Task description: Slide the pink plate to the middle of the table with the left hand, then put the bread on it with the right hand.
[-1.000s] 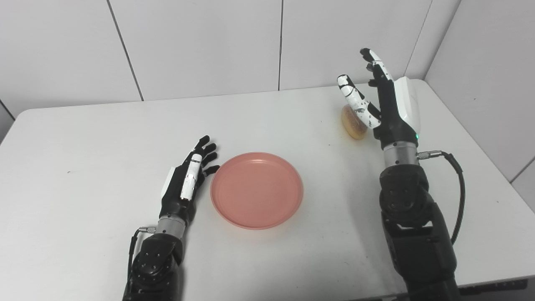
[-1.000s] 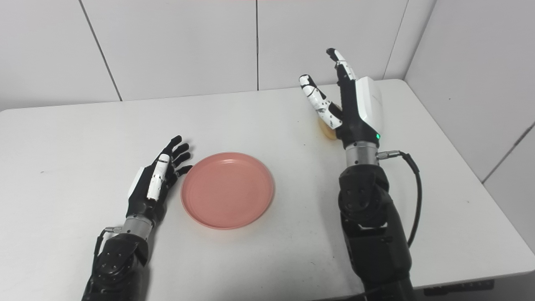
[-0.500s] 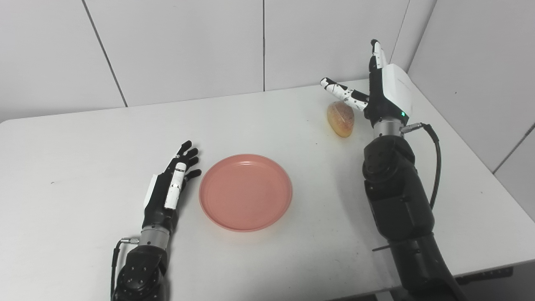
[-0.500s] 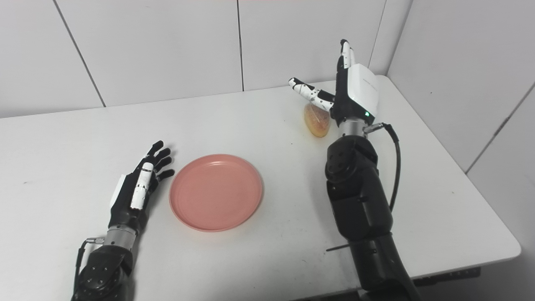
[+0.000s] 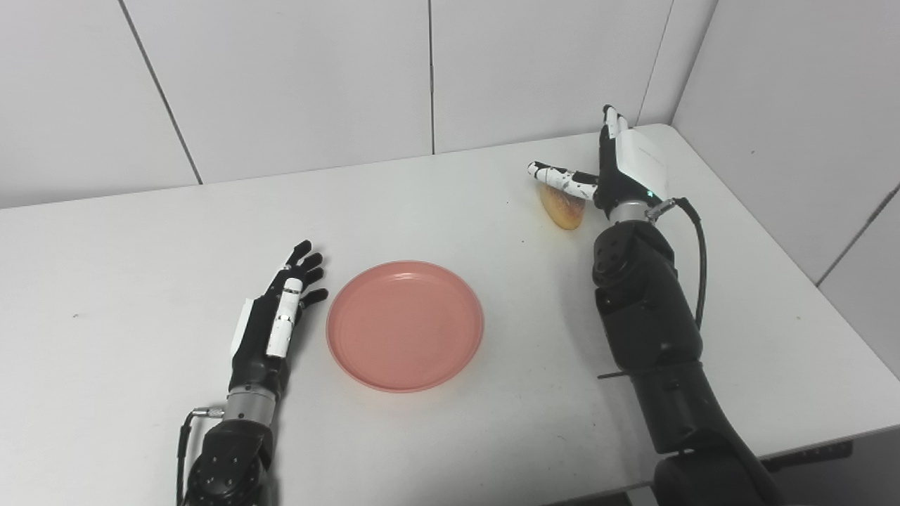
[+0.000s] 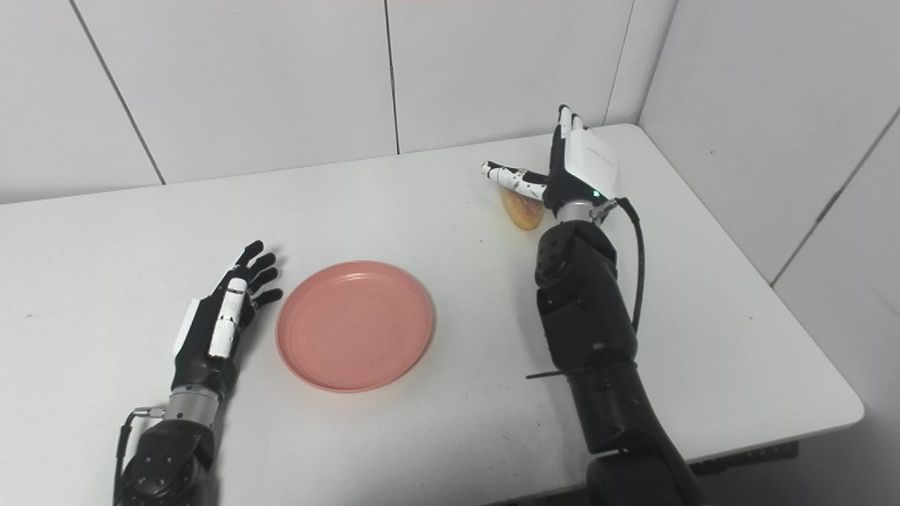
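Bread (image 5: 562, 204) lies on the white table (image 5: 450, 436), far right, near the wall corner. Right hand (image 5: 619, 165) stands just to its right, fingers together and pointing up and away; thumb (image 5: 559, 177) stretches left across the top of the bread. Cannot tell if thumb touches the bread; nothing is gripped. Right forearm runs from the near edge up to the hand, along the right of the plate.

Pink plate (image 5: 405, 325) sits flat around mid-table, well apart from the bread, with bare tabletop between them. Left hand (image 5: 271, 330) lies just left of the plate, fingers apart, fingertips (image 5: 318, 295) near its rim, holding nothing.
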